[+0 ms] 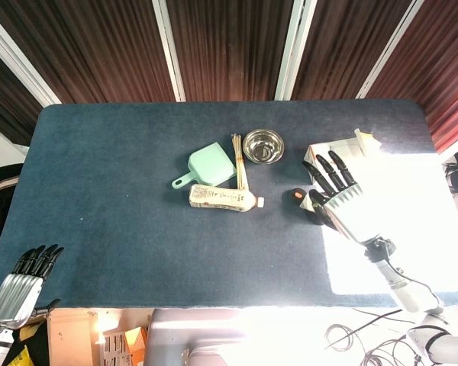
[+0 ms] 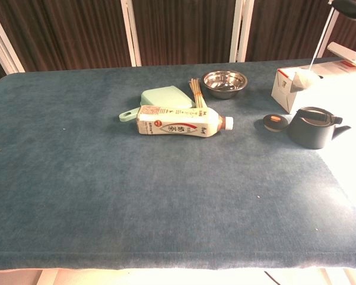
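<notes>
Blue-covered table [image 1: 122,183] is seen filling most of both views.

Right hand [image 1: 342,204] is seen right of centre in the head view, fingers spread wide and pointing to the upper left, raised over the dark teapot [image 2: 313,127]. In the chest view only a dark fingertip is caught at the top right corner. A thin string [image 2: 320,38] is held there, and the tea bag [image 2: 308,78] is hung from it, in the air in front of the white carton box [image 2: 285,92] at upper right. Contact between tea bag and box cannot be told.

Left hand [image 1: 19,284] is seen at the lower left corner of the head view, over the table's front left corner. Its fingers are straight and slightly apart, and nothing is held.

Drink bottle [image 2: 178,123] is laid on its side at centre, cap to the right. Mint green scoop [image 2: 160,98] is placed just behind it, with a bundle of wooden sticks [image 2: 197,94] beside it. Steel bowl [image 2: 224,82] is set right of the sticks. Small round lid [image 2: 273,122] with an orange spot is laid just left of the teapot.
</notes>
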`<control>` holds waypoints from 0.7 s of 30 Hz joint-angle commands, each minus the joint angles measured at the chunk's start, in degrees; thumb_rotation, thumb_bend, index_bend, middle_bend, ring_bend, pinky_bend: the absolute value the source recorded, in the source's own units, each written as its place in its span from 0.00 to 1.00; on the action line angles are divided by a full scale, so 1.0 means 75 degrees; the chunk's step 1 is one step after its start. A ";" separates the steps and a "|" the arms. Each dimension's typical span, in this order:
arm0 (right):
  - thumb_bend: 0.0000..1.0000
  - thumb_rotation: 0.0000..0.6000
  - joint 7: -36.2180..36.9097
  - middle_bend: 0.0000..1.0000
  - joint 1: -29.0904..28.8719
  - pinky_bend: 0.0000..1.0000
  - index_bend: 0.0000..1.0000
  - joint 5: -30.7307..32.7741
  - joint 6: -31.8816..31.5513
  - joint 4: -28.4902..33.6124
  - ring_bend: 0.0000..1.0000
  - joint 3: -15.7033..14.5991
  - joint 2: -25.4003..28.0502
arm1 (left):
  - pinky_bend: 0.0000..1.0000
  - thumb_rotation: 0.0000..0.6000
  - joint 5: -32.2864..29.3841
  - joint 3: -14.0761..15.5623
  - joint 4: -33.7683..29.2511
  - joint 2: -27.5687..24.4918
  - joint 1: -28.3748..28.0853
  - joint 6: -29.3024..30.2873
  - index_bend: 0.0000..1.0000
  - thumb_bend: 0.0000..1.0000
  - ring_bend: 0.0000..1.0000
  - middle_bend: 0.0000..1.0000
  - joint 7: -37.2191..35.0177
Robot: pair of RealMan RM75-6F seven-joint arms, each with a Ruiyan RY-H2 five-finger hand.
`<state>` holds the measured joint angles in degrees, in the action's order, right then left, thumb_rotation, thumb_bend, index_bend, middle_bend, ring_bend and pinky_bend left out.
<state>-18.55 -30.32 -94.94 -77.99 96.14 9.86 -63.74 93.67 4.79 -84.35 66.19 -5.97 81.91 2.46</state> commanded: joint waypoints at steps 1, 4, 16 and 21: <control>0.45 1.00 0.0141 0.12 -0.0059 0.00 0.67 0.0356 0.0152 0.0021 0.00 0.0202 0.0137 | 0.10 1.00 -0.0015 -0.0009 -0.0013 -0.0012 -0.0011 -0.0019 0.00 0.04 0.03 0.08 -0.0018; 0.45 1.00 0.0189 0.12 -0.0113 0.00 0.67 0.0685 0.0312 -0.0095 0.00 0.0340 0.0162 | 0.10 1.00 -0.0054 -0.0018 -0.0004 -0.0010 -0.0032 -0.0079 0.00 0.04 0.03 0.08 -0.0028; 0.45 1.00 0.0844 0.12 -0.0339 0.00 0.67 0.1155 0.0691 -0.0687 0.00 0.0530 0.0011 | 0.10 1.00 -0.0359 -0.0127 -0.0091 -0.0016 -0.0197 -0.0472 0.00 0.04 0.03 0.08 0.0051; 0.45 1.00 0.0927 0.12 -0.0330 0.00 0.67 0.1141 0.0677 -0.0881 0.00 0.0482 -0.0045 | 0.10 1.00 -0.0434 -0.0137 -0.0128 -0.0004 -0.0273 -0.0643 0.00 0.04 0.03 0.08 0.0124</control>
<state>-11.73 -32.82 -86.41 -72.89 89.75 13.55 -63.97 90.54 3.78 -85.23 66.15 -7.90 77.27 3.24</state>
